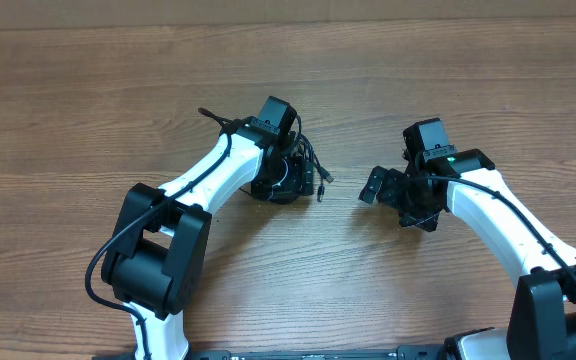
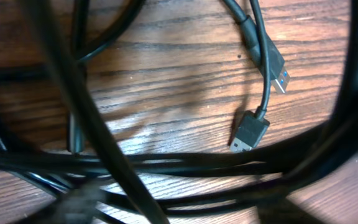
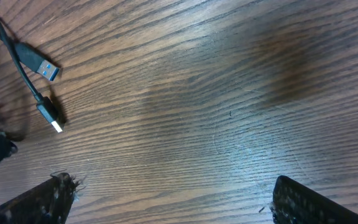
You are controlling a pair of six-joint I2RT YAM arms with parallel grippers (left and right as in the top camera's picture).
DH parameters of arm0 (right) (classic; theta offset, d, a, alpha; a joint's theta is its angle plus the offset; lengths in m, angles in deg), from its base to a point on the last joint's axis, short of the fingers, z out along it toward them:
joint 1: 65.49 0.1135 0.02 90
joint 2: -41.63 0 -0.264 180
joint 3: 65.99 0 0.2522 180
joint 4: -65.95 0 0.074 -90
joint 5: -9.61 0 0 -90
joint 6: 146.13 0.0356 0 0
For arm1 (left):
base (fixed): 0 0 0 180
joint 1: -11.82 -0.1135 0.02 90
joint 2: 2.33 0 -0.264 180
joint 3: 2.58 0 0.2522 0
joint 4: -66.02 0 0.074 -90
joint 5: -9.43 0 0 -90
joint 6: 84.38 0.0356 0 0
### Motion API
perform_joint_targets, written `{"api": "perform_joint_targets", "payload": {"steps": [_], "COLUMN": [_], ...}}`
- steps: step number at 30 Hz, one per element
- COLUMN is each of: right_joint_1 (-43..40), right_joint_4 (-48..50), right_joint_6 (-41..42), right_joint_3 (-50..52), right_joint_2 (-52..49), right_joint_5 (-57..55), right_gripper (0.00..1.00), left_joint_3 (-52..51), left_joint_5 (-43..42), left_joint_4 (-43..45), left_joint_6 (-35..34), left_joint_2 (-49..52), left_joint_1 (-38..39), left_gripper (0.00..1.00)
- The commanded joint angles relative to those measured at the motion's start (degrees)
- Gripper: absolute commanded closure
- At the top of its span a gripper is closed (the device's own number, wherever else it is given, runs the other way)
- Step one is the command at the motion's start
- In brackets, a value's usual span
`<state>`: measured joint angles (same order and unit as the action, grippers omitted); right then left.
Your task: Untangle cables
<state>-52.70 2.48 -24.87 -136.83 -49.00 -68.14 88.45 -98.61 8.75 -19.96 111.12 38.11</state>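
Note:
The cables (image 1: 311, 160) are a small black bundle at the table's middle, with two plug ends trailing to its right (image 1: 321, 185). My left gripper (image 1: 286, 182) is down in the bundle. In the left wrist view black strands (image 2: 185, 165) cross between its blurred fingers (image 2: 182, 208), which stand apart. A blue-tipped USB plug (image 2: 278, 73) and a smaller plug (image 2: 251, 130) lie on the wood beyond. My right gripper (image 1: 392, 198) is open and empty to the right of the bundle. Its wrist view shows its fingers (image 3: 169, 199) wide apart, with the two plugs (image 3: 44, 67) at the far left.
The wooden table (image 1: 88, 90) stretches around both arms. Thick black cords run along the white left arm (image 1: 208, 170) and the white right arm (image 1: 498, 195). The arm bases stand at the front edge.

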Motion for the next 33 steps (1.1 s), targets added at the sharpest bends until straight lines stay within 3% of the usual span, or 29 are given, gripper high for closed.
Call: {"api": "perform_joint_targets", "payload": {"steps": [1, 4, 12, 24, 26, 30, 31, 33], "right_joint_1": [0.0, 0.0, 0.0, 0.0, 0.0, 0.0, 0.0, 0.0], "right_joint_4": [0.1, 0.1, 0.1, 0.1, 0.1, 0.1, 0.1, 0.1], "right_joint_6": [0.0, 0.0, 0.0, 0.0, 0.0, 0.0, 0.0, 0.0], "right_joint_3": [0.5, 0.5, 0.5, 0.5, 0.5, 0.5, 0.5, 0.5], "right_joint_2": [1.1, 1.1, 1.1, 1.1, 1.1, 1.1, 1.1, 1.1], "right_joint_5": [0.3, 0.3, 0.3, 0.3, 0.3, 0.3, 0.3, 0.3], "right_gripper": [0.0, 0.0, 0.0, 0.0, 0.0, 0.0, 0.0, 0.0], "left_joint_3": [0.3, 1.6, 1.7, 0.7, 0.7, 0.7, 0.7, 0.7], "left_joint_5": [-1.6, -5.9, -5.6, 2.7, 5.4, 7.0, 8.3, 10.9], "left_joint_4": [0.0, -1.4, -1.7, -4.3, -4.3, -4.2, -4.2, -4.2], "left_joint_6": [1.6, 7.0, 6.8, 6.3, 6.2, 5.4, 5.4, 5.2], "left_joint_2": [-0.4, -1.3, -2.7, -2.2, -2.2, -2.2, -2.2, -2.2], "left_joint_1": [0.3, 0.3, 0.5, 8.3, 10.1, 12.8, 13.6, 14.5], "left_gripper": [0.96, 0.96, 0.96, 0.96, 0.87, 0.83, 0.78, 0.52]}}
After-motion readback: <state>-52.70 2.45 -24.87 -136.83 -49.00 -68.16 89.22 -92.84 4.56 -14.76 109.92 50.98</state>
